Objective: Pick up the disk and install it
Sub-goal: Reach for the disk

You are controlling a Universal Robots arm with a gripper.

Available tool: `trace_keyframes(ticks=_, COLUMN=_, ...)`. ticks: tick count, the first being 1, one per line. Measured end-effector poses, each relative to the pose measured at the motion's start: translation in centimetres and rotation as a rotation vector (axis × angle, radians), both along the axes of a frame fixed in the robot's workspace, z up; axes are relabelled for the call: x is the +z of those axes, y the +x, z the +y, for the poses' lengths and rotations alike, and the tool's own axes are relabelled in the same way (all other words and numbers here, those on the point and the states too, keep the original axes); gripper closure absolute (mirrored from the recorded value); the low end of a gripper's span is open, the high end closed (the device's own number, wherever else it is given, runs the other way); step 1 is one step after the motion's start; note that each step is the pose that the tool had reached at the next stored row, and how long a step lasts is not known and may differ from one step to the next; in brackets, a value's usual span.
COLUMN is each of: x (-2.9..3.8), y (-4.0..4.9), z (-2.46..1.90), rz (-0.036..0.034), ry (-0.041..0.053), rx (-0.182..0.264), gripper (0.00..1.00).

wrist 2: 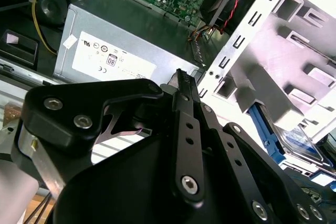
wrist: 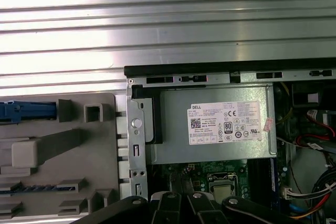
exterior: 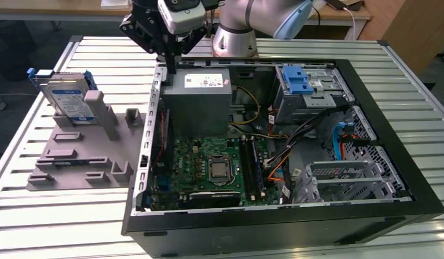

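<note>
Gripper (exterior: 168, 65) hangs at top centre of the exterior view, over the wall of the open PC case (exterior: 280, 233), right by the grey PSU box (exterior: 200, 100) w/ white sticker. Fingers (wrist 2: 184, 108) are together in the second wrist view, nothing btwn them. Disk (exterior: 67, 100) stands upright in a grey holder (exterior: 78, 162) on the slatted desk (exterior: 56, 226), upper left of the exterior view, outside the case and well apart from the gripper. It has a blue bracket round it, label side facing cam. Inside the case: motherboard (exterior: 207, 162) lower centre, drive cage w/ blue latch (exterior: 300, 81) upper right.
</note>
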State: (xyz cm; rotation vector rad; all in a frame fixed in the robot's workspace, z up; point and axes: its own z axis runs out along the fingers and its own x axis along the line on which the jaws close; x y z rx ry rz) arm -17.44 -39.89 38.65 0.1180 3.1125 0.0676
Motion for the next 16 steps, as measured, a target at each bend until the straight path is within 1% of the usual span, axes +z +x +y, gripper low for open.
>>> trace_keyframes(ticks=16, x=-0.02, y=-0.85, z=0.0, rz=0.0, ry=0.0, rx=0.0, gripper=0.89)
